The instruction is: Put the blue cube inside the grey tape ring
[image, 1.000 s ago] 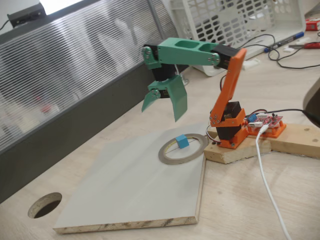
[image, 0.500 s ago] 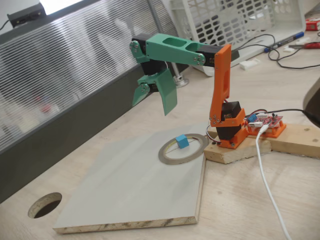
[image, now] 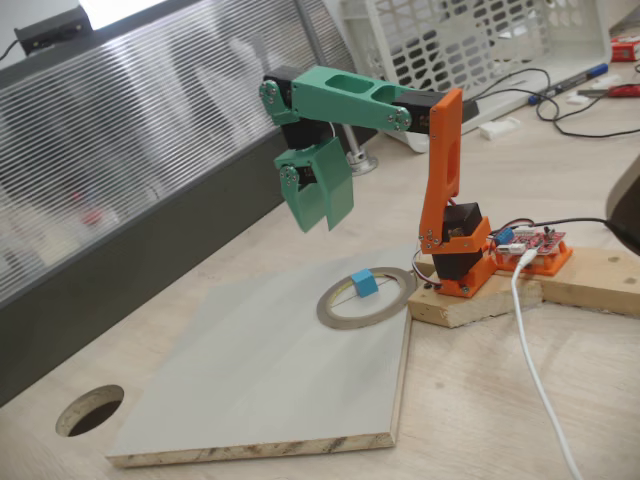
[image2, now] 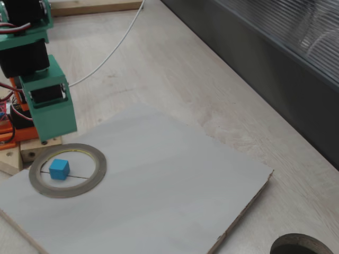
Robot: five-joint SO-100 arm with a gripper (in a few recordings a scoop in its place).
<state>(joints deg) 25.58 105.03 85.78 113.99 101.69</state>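
Observation:
The blue cube (image: pixel 364 282) (image2: pixel 59 169) rests on the grey board inside the grey tape ring (image: pixel 333 308) (image2: pixel 95 171), which lies flat near the arm's orange base. My green gripper (image: pixel 318 222) (image2: pixel 53 136) hangs well above the board, up and to the left of the ring in a fixed view. Its jaws are partly open, with nothing held between them.
The grey board (image: pixel 260 380) (image2: pixel 159 190) lies on the wooden table. A dark round hole (image: pixel 90 410) (image2: pixel 302 247) is cut through the tabletop beside the board. A white cable (image: pixel 535 370) runs past the wooden base block (image: pixel 470 305). A ribbed panel stands behind.
The arm moved slightly to the left, and the jaws went from spread apart to partly closed. The cube has stayed inside the ring.

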